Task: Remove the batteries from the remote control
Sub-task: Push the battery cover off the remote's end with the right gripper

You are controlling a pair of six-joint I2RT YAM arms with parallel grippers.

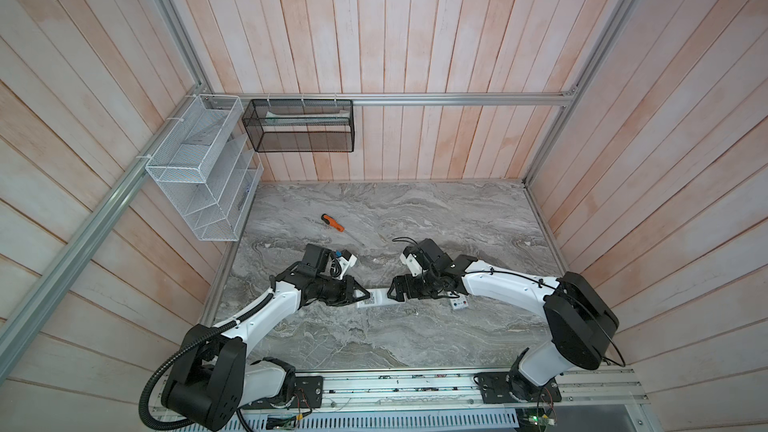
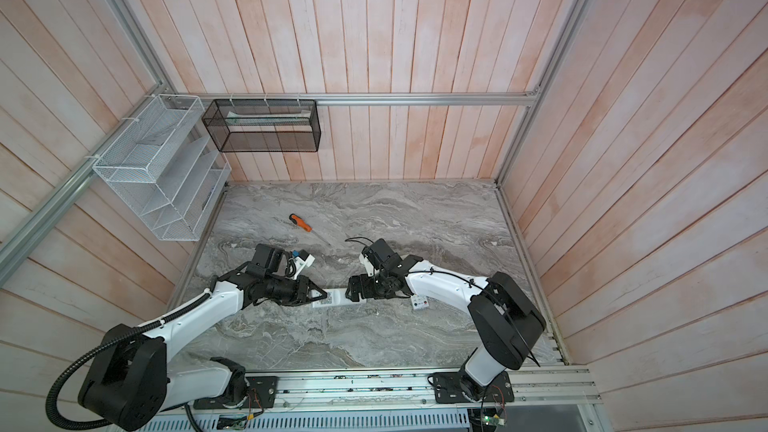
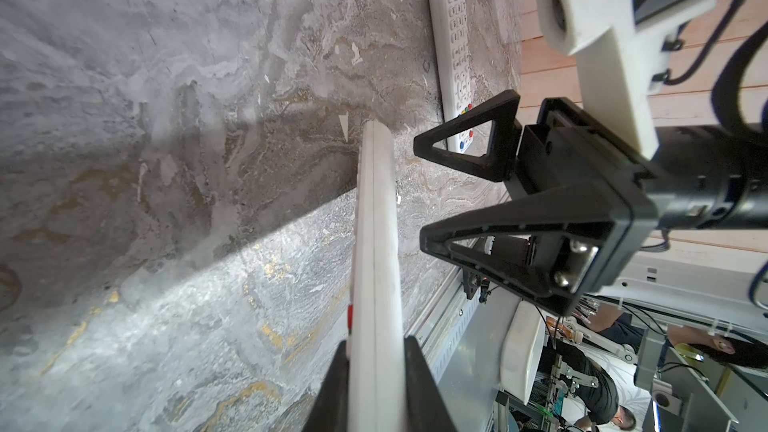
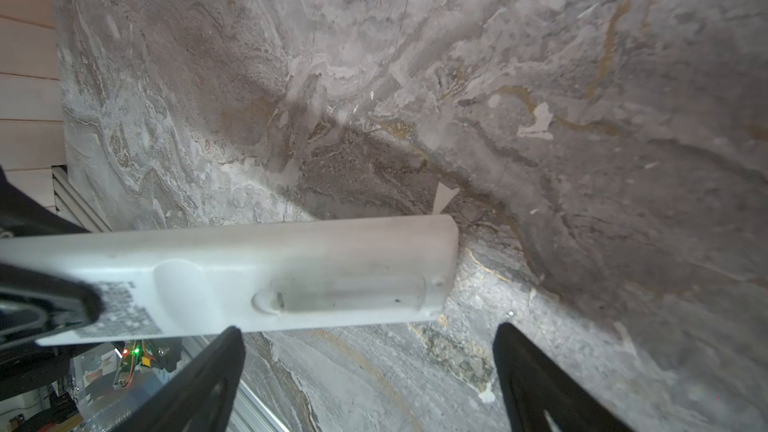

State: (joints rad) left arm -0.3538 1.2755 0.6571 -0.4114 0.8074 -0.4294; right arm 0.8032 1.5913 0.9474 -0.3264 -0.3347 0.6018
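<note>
My left gripper (image 3: 376,342) is shut on one end of a long white remote control (image 3: 376,243), which it holds back side up above the marble table. Both top views show that remote (image 1: 376,299) (image 2: 332,297) spanning the gap between the two grippers. In the right wrist view its back (image 4: 249,268) faces the camera, with a grey label and a long recess near the free end. My right gripper (image 4: 369,328) is open, its jaws wide apart just short of that end and touching nothing. The batteries are hidden.
A second white remote (image 1: 459,304) (image 3: 453,56) lies button side up on the table under my right arm. An orange-and-black screwdriver (image 1: 332,223) lies further back. A white wire rack (image 1: 195,168) and a black mesh basket (image 1: 299,126) hang on the walls.
</note>
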